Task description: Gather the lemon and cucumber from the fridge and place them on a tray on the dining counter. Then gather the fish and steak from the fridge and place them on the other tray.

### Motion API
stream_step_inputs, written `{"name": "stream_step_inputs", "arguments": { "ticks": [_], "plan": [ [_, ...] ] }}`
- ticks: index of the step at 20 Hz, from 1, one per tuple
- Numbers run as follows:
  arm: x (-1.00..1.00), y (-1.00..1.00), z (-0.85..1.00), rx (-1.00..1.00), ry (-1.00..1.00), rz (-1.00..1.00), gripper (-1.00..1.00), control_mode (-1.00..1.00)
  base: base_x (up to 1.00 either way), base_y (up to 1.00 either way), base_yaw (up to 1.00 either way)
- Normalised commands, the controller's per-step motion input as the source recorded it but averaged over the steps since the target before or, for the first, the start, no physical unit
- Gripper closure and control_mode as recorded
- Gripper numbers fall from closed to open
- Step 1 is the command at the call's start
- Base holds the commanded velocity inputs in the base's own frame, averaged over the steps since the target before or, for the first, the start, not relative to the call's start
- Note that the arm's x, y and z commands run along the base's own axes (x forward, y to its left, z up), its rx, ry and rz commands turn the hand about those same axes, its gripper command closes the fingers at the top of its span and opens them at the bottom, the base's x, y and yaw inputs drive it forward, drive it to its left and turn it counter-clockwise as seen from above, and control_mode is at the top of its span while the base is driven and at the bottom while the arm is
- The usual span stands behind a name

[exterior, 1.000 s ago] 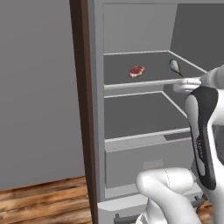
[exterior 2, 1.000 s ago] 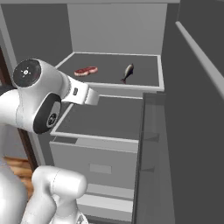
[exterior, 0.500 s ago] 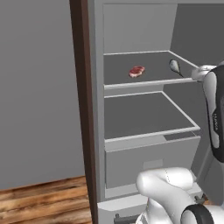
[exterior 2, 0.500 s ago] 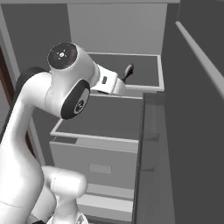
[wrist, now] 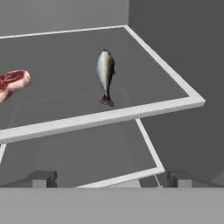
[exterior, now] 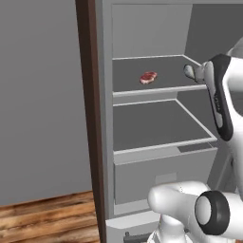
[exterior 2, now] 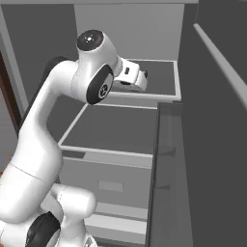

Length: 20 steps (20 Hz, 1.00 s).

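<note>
The fridge point(exterior: 156, 90) stands open, and its upper shelf point(wrist: 109, 116) carries two foods. The steak point(exterior: 148, 77), red-pink with pale fat, lies mid-shelf and shows at the left edge of the hand view point(wrist: 13, 81). The fish point(wrist: 105, 72), small and silver-grey, lies to the steak's right with its tail towards me; in the left base view the fish point(exterior: 188, 71) peeks out beside my hand. My gripper point(wrist: 111, 181) hangs in front of the shelf's front edge, short of the fish, open with nothing between its tips. Seen from the right base, the gripper point(exterior 2: 143, 77) points into the shelf, and my arm covers both foods.
A bare lower shelf point(exterior: 161, 126) and a closed drawer point(exterior: 161, 175) sit beneath. The open fridge door point(exterior 2: 212, 120) stands close on the right. A dark wood panel point(exterior: 88, 118) borders the fridge on the left, above wooden floor point(exterior: 47, 218).
My arm has risen and swung forward, bringing the hand up to the upper shelf. It now covers the steak and fish in the right base view. The gripper has stayed open.
</note>
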Motion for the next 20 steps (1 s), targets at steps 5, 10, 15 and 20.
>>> {"name": "stream_step_inputs", "arguments": {
  "ticks": [5, 10, 15, 20],
  "plan": [
    [0.84, 0.0, -0.1, -0.01, 0.09, 0.04, -1.0, -1.0, 0.0, 0.0, 0.0],
    [0.77, 0.0, -0.26, -0.01, 0.08, 0.08, -1.0, -1.0, 0.0, 0.0, 0.0],
    [0.62, -0.1, -0.16, 0.0, 0.09, 0.05, -1.0, -1.0, 0.0, 0.0, 0.0],
    [0.44, -0.24, -0.05, 0.0, 0.09, 0.0, -1.0, -1.0, 0.0, 0.0, 0.0]
  ]
}}
